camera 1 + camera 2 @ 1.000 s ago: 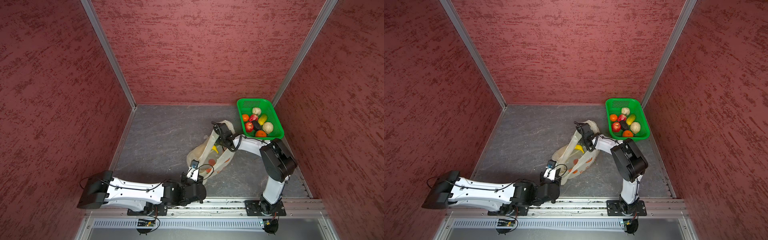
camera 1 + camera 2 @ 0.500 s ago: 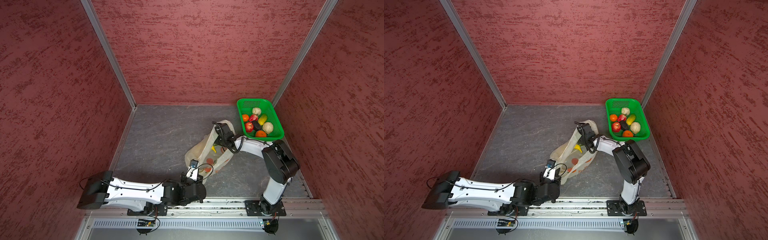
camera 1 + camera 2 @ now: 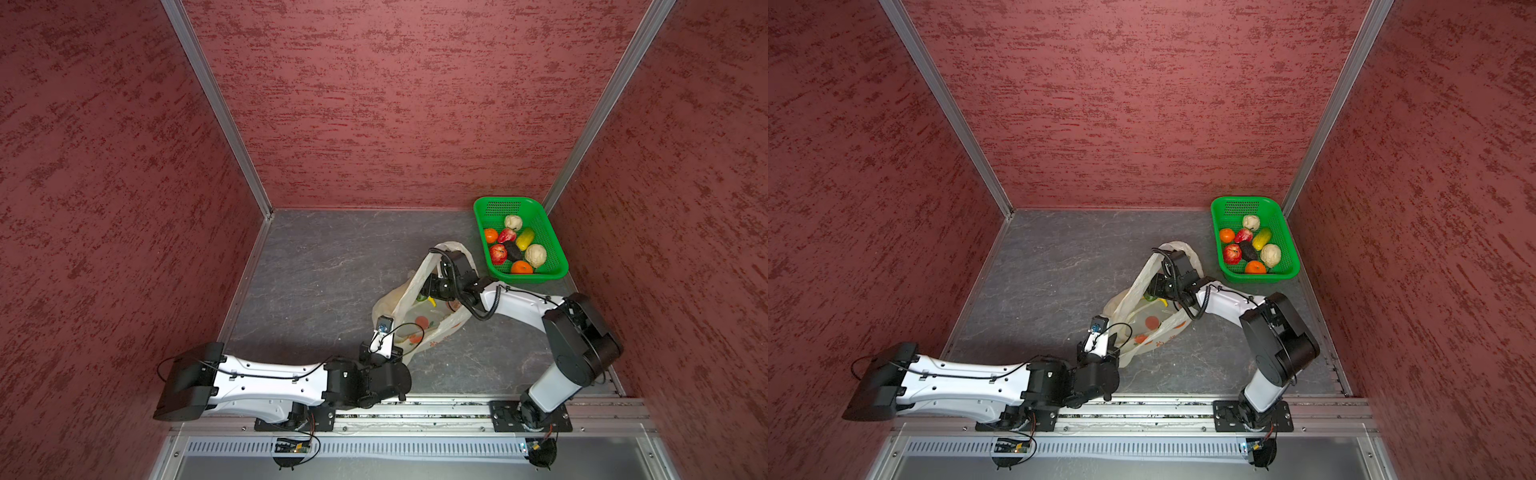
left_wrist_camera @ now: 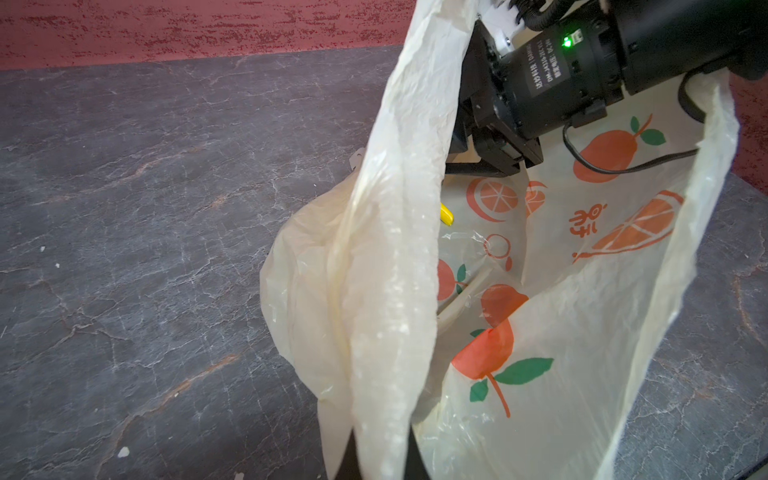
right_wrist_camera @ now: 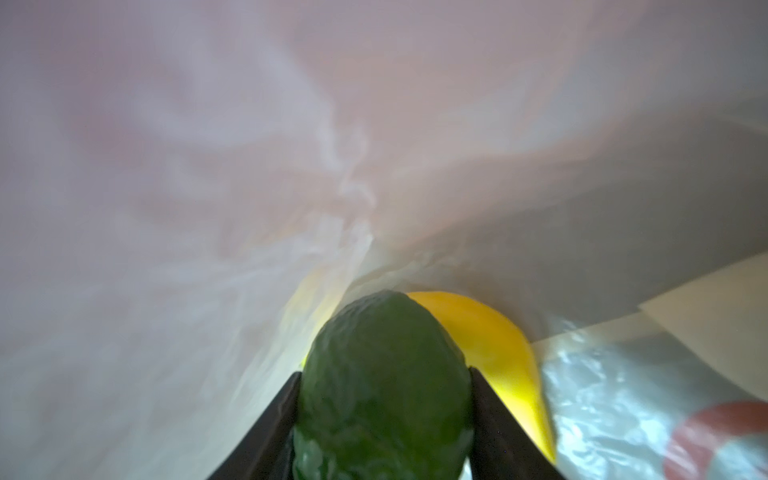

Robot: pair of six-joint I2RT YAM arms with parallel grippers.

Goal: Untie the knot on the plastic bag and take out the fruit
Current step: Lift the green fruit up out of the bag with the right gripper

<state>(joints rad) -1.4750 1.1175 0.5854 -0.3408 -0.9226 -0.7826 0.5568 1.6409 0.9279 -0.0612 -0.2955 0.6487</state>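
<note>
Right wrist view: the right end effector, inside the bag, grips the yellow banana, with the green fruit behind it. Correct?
No. The right end effector grips the green fruit inside the bag; the yellow banana lies behind it, as the right wrist view shows.

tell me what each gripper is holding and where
The right gripper holds the green bumpy fruit, jaws on its two sides, inside the plastic bag. The left gripper pinches a bunched cream strip of the bag's rim.
</note>
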